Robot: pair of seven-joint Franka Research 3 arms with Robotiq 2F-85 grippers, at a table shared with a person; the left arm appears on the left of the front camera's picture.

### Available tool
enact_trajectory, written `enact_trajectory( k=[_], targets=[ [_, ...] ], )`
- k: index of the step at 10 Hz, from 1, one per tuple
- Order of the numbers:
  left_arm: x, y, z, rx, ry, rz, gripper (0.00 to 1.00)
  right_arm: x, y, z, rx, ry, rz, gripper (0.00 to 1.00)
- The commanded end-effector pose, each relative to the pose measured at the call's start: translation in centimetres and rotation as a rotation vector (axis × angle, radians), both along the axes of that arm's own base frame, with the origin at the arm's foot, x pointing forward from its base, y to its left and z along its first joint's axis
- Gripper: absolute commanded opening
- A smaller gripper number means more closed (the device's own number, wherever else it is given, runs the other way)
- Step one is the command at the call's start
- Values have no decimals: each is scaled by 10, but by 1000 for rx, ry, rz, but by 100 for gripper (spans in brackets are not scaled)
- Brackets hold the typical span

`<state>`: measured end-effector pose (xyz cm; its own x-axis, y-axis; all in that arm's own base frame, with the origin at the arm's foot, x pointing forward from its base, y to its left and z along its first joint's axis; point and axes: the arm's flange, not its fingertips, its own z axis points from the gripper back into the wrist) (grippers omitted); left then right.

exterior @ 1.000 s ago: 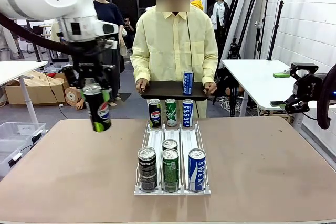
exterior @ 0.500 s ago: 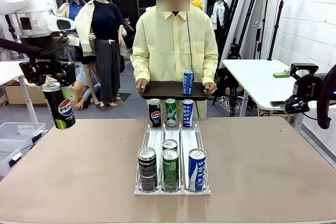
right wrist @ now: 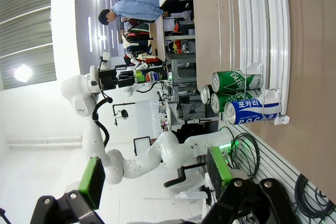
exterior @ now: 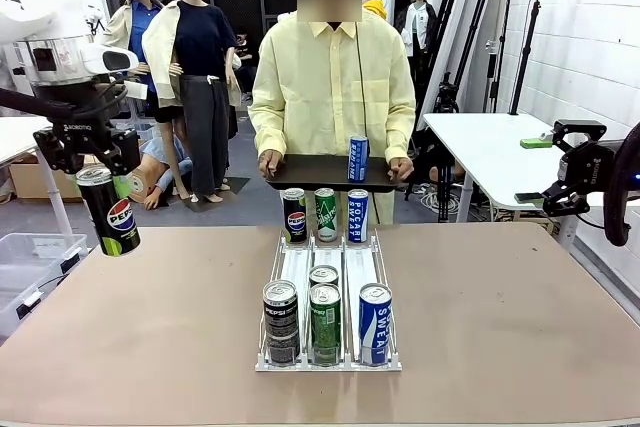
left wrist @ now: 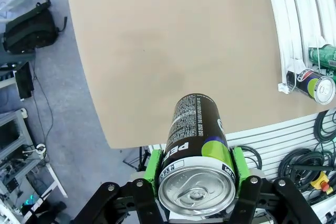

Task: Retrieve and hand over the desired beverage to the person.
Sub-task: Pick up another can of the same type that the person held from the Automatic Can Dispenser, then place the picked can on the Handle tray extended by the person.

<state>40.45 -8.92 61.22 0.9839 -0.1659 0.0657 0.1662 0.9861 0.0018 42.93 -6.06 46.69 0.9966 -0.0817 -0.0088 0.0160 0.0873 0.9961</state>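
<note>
Left gripper: the black left gripper with green pads [left wrist: 195, 169] is pinching a tall black Pepsi can with a lime-green band [exterior: 109, 211]. One pad sits on each side of the can, near its silver top.
Can: it hangs tilted in the air, off the left edge of the brown tabletop [exterior: 150, 327], well apart from everything else.
Right gripper: the black right gripper with green pads [right wrist: 157, 174] is spread wide and holds nothing.
Rack: a clear plastic rack with three lanes [exterior: 329, 292] sits in the middle of the tabletop. It has drink cans at the near end and at the far end.
Person: the person in the pale-yellow shirt [exterior: 331, 77] stands at the far side and holds a flat dark tray [exterior: 310, 170]. One blue can [exterior: 357, 158] stands on it.
What could go wrong: the can is far from the tray. A fast swing could make the tilted can slip out of the pads. It could also bump the blue can and knock it over.
</note>
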Motion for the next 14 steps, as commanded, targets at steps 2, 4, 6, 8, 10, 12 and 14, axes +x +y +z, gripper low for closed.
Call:
enact_trajectory(
  k=[2, 4, 6, 8, 10, 12, 14],
  targets=[
    [-2, 0, 8, 0, -8, 5, 0, 0, 1, 0, -11, 1, -4, 100],
    [-2, 0, 8, 0, -8, 5, 0, 0, 1, 0, -11, 1, -4, 100],
    [-2, 0, 8, 0, -8, 5, 0, 0, 1, 0, -11, 1, -4, 100],
    [-2, 0, 8, 0, -8, 5, 0, 0, 1, 0, -11, 1, -4, 100],
    [-2, 0, 8, 0, -8, 5, 0, 0, 1, 0, -11, 1, -4, 100],
    [-2, 0, 8, 0, -8, 5, 0, 0, 1, 0, -11, 1, -4, 100],
    [-2, 0, 8, 0, -8, 5, 0, 0, 1, 0, -11, 1, -4, 100]
  ],
)
